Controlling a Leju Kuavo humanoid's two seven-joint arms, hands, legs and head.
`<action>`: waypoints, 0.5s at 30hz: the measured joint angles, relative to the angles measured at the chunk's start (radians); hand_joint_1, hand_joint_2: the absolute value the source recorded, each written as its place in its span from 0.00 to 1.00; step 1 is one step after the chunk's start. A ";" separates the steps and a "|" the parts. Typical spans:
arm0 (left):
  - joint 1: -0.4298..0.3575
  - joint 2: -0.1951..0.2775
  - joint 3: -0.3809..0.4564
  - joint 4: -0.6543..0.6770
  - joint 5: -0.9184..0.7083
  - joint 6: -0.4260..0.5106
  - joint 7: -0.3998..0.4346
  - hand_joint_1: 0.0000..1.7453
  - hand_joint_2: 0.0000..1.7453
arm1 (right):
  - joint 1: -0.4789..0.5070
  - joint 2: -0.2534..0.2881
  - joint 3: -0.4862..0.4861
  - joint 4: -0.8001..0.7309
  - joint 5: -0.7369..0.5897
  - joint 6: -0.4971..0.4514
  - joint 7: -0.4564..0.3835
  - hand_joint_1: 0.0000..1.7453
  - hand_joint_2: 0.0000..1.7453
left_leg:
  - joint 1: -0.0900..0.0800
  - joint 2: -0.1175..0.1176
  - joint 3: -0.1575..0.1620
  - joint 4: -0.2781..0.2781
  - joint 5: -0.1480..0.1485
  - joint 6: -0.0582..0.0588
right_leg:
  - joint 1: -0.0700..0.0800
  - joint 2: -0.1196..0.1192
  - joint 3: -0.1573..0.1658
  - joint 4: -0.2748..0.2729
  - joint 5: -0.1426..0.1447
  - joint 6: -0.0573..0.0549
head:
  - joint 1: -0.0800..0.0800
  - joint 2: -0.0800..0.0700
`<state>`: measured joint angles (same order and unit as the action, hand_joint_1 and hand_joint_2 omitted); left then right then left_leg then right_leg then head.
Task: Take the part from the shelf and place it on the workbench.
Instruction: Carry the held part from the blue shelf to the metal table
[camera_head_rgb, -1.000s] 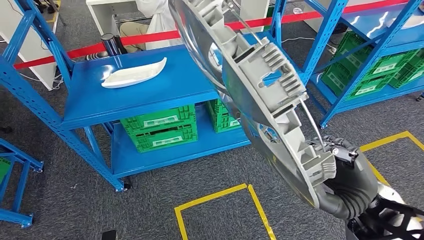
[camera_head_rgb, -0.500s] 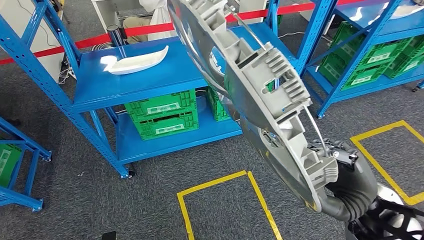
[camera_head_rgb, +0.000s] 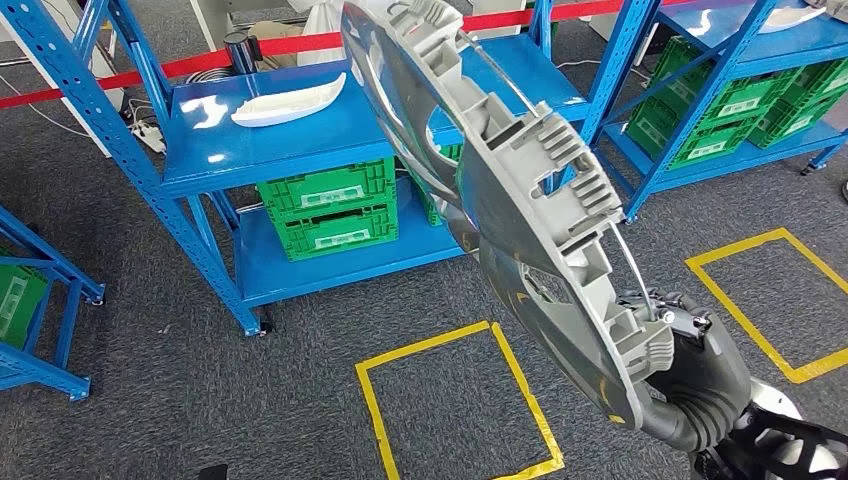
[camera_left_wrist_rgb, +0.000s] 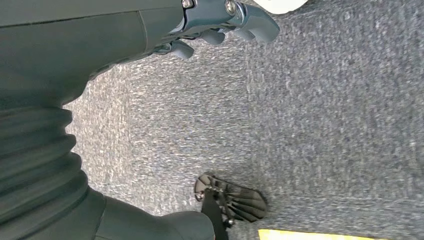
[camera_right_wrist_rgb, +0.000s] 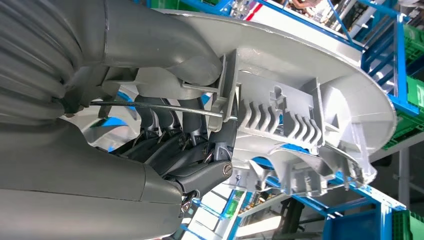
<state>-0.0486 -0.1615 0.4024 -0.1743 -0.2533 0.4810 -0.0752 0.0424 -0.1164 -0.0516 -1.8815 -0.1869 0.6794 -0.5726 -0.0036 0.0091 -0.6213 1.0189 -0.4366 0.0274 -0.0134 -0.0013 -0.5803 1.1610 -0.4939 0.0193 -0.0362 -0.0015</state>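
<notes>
A large silver-grey moulded part (camera_head_rgb: 520, 200) with ribs and a shiny curved face is held up in front of me, tilted on edge. My right hand (camera_head_rgb: 690, 365) grips its lower end; in the right wrist view the thumb and dark fingers (camera_right_wrist_rgb: 200, 135) clamp the same part (camera_right_wrist_rgb: 310, 115). My left hand (camera_left_wrist_rgb: 220, 22) hangs over the grey carpet with its fingers curled and nothing in them. A white curved part (camera_head_rgb: 290, 100) lies on the blue shelf (camera_head_rgb: 300, 150) at the back.
Green crates (camera_head_rgb: 325, 205) sit on the lower shelf level, and a second blue rack (camera_head_rgb: 740, 90) with more green crates stands to the right. Yellow tape squares (camera_head_rgb: 450, 400) mark the carpet. A red barrier tape (camera_head_rgb: 300, 45) runs behind the shelves.
The whole view has shifted: the shelf now sits further off and higher in the picture, and more carpet and tape show. The part stays in my right hand.
</notes>
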 joint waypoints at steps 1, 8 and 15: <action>0.000 0.000 0.000 0.000 0.000 0.000 0.000 0.00 1.00 | 0.000 0.000 -0.001 -0.002 0.000 0.000 0.000 1.00 1.00 | -0.001 0.000 -0.003 0.002 0.003 -0.002 | 0.003 0.000 0.025 -0.037 -0.014 -0.004 | 0.000 0.000; 0.002 0.001 -0.016 -0.001 -0.020 -0.002 -0.020 0.00 1.00 | 0.046 0.005 -0.032 -0.036 0.003 0.016 -0.029 1.00 1.00 | -0.004 -0.003 -0.027 -0.008 -0.044 -0.020 | 0.011 -0.001 0.067 -0.173 -0.033 -0.021 | -0.003 0.000; 0.001 0.003 -0.022 0.000 -0.026 0.000 -0.013 0.00 1.00 | 0.074 0.017 -0.050 -0.062 0.030 0.023 -0.040 1.00 1.00 | 0.001 -0.006 -0.034 -0.041 0.081 -0.024 | 0.018 0.001 0.043 -0.169 -0.003 -0.038 | -0.004 0.000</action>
<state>-0.0472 -0.1582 0.3802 -0.1745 -0.2794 0.4812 -0.0881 0.1161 -0.0998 -0.1015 -1.9431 -0.1572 0.7027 -0.6128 -0.0027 0.0027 -0.6556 0.9779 -0.3560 0.0033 0.0046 -0.0006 -0.5374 0.9925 -0.4966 -0.0187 -0.0403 -0.0015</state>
